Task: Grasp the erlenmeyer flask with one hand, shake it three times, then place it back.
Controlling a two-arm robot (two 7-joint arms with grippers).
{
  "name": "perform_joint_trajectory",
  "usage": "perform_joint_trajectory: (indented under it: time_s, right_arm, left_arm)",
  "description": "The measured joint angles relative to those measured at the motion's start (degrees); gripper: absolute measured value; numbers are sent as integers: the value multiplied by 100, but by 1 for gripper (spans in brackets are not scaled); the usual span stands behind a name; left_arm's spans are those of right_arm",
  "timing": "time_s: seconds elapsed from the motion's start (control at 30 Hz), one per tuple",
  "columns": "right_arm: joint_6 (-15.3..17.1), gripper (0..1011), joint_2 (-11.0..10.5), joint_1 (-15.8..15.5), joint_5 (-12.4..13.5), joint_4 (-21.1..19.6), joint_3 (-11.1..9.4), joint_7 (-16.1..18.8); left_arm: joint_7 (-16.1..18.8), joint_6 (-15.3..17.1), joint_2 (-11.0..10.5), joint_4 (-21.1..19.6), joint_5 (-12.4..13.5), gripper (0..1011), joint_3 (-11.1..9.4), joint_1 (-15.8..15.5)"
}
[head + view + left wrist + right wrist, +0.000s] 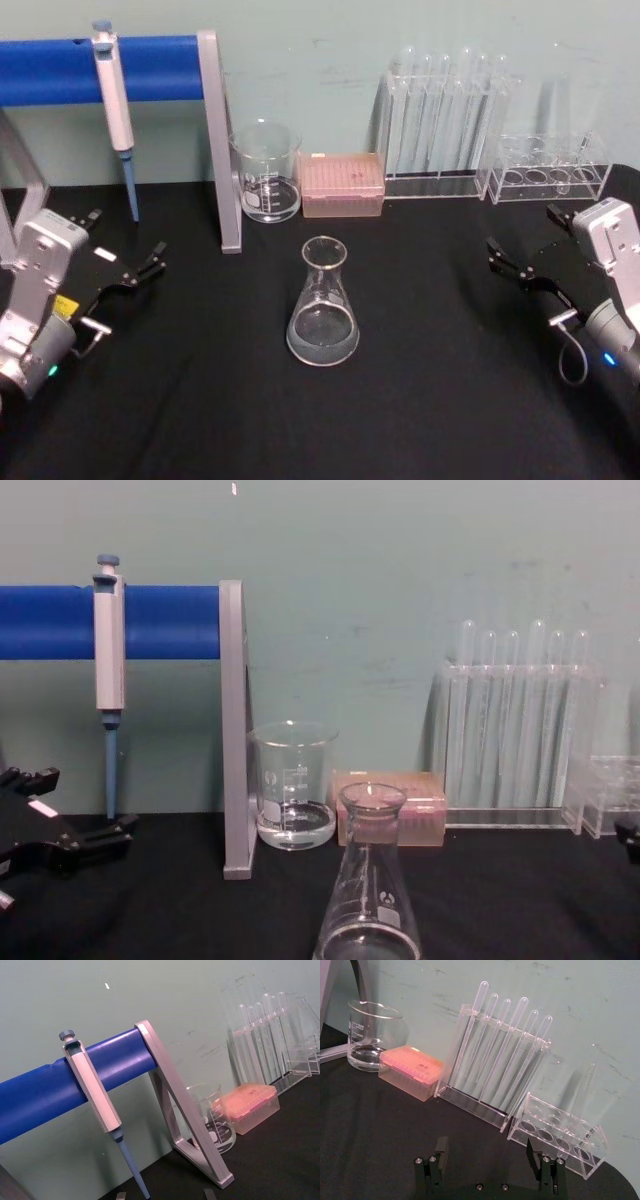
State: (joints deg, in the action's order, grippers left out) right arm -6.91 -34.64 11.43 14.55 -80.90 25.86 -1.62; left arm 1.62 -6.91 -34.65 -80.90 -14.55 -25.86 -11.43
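Note:
The erlenmeyer flask (pixel 322 305) is clear glass and stands upright on the black table, at its middle; the chest view has it close in front (pixel 368 900). My left gripper (pixel 125 240) hovers open well to the flask's left, empty, and enters the chest view from the left edge (pixel 80 805). On the far right my right gripper (pixel 522 232) is open too, holding nothing, well away from the flask. Its two black fingers stand wide apart in the right wrist view (pixel 486 1152).
Behind the flask stand a glass beaker (pixel 266 172) and a pink tip box (pixel 342 184). A pipette (pixel 116 110) hangs from a blue bar on a grey stand (pixel 218 150) at the back left. Two clear racks (pixel 445 125) (pixel 552 168) of tubes line the back right.

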Motion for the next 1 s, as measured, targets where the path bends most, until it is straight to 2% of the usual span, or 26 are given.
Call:
perform_joint_trajectory:
  time_s: [0.17,0.37,0.47,0.57,0.6,0.7,0.83,1.0]
  right_arm:
    - [0,1000,-1,0,0,0,0,0]
    - [11,1000,22,-57,96,-74,-111,199]
    - [87,1000,23,-97,288,-187,-192,423]
    - [251,1000,9,-143,664,-361,-302,827]
    - [251,1000,9,-143,664,-361,-302,827]
    - [434,1000,1,-191,1085,-551,-405,1296]
    - [611,1000,-5,-229,1442,-746,-461,1742]
    - [751,1000,-11,-238,1664,-920,-447,2214]
  left_arm:
    - [0,0,0,0,0,1001,0,0]
    - [0,0,0,0,0,1001,0,0]
    - [0,0,0,0,0,1001,0,0]
    - [-1,0,0,0,0,1001,0,0]
    - [0,0,0,0,0,1001,0,0]
    - [0,0,0,0,0,1001,0,0]
    - [0,0,0,0,0,1001,0,0]
    - [0,0,0,0,0,1001,0,0]
